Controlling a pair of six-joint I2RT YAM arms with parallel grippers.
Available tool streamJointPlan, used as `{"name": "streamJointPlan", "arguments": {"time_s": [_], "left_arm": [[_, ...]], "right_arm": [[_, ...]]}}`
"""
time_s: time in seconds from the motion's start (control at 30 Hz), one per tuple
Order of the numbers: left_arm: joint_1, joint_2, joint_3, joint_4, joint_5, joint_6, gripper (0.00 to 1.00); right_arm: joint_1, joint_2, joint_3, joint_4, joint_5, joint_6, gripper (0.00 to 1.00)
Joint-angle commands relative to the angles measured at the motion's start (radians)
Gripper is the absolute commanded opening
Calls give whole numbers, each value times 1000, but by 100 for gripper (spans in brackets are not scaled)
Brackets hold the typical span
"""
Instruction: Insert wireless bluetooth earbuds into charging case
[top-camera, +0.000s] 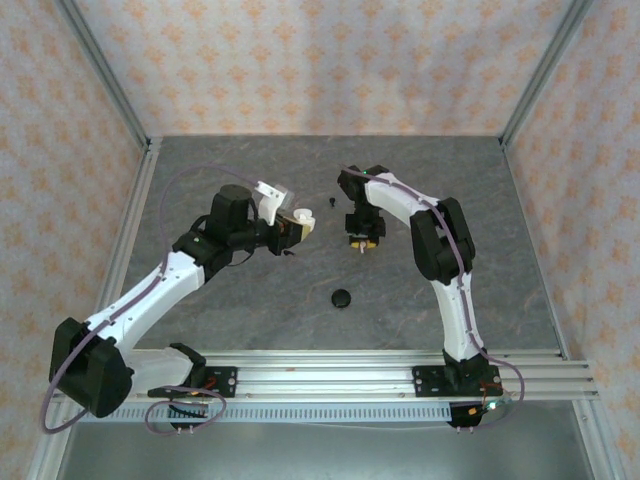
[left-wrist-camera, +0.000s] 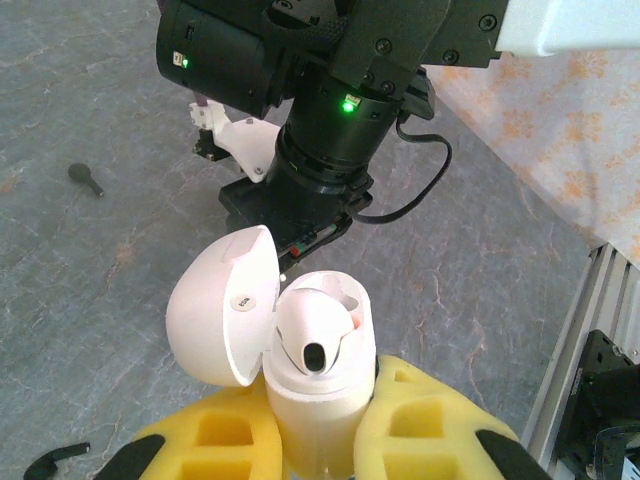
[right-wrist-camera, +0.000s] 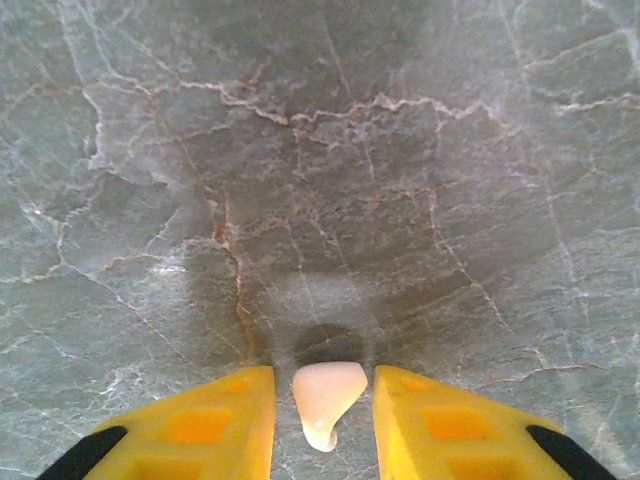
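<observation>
The left hand (left-wrist-camera: 318, 432) clamps the open case (left-wrist-camera: 315, 375), so the right hand (right-wrist-camera: 322, 425), about to pinch a white earbud (right-wrist-camera: 326, 392), must next line it up over the free slot.

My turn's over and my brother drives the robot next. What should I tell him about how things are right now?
Left gripper: shut on the white case, lid open.
Right gripper: part open around a white earbud on the table, apart from the case.
Done: another white earbud sits in the case.
Still to do: grip and seat the white one on the table. A black earbud lies loose on the table; a round black object lies nearer the arm bases.
</observation>
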Motion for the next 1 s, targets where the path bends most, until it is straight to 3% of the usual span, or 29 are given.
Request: {"name": "streamJointPlan", "arguments": {"time_s": [0.0, 0.47, 0.7, 0.97], "left_arm": [[-5, -44, -20, 9, -26, -10, 0], [-5, -125, -72, -29, -38, -9, 0], [-5, -153, -77, -50, -37, 1, 0], [-6, -157, -80, 5, -31, -7, 0]], "right_arm": [[-5, 19, 32, -33, 32, -2, 30], [-5, 11, -59, -4, 20, 8, 23], [-4, -3, -59, -7, 5, 17, 8], [-4, -129, -84, 22, 21, 64, 6]]}}
